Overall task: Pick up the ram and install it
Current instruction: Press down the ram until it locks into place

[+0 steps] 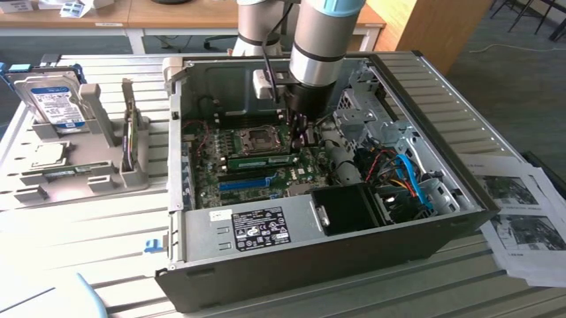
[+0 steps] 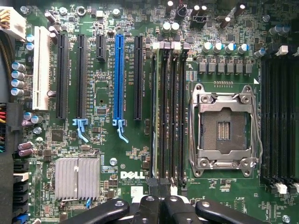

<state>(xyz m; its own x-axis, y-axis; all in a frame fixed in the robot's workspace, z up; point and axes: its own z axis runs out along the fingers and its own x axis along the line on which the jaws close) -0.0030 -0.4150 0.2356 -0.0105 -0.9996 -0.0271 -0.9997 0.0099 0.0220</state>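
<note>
Risk here lies in the seating of the ram (image 1: 261,161), which stands on edge in a slot just beside the CPU socket (image 1: 258,138), between that socket and the long blue slot (image 1: 243,183), inside the open case (image 1: 354,252). The gripper (image 1: 301,136) hangs over one end of the stick, close beside the socket, with its fingers (image 2: 148,205) pressed together and pinching nothing; whether they actually touch the stick's top edge cannot be told. In the wrist view the closed tips line up with the bank of dark slots next to the socket, and the white latches (image 2: 163,45) at the far end of that bank show. If force falls on one end alone, the stick could tip, one latch catching while the other stays loose, and the contacts would sit crooked. If the tips are a little off the stick's thin edge, they could slide off toward the socket and strike its metal frame, or scrape the small parts on the motherboard (image 2: 103,154) on the side away from the socket. A stick that is not square over its slot could also flex or crack under a hard push.
</note>
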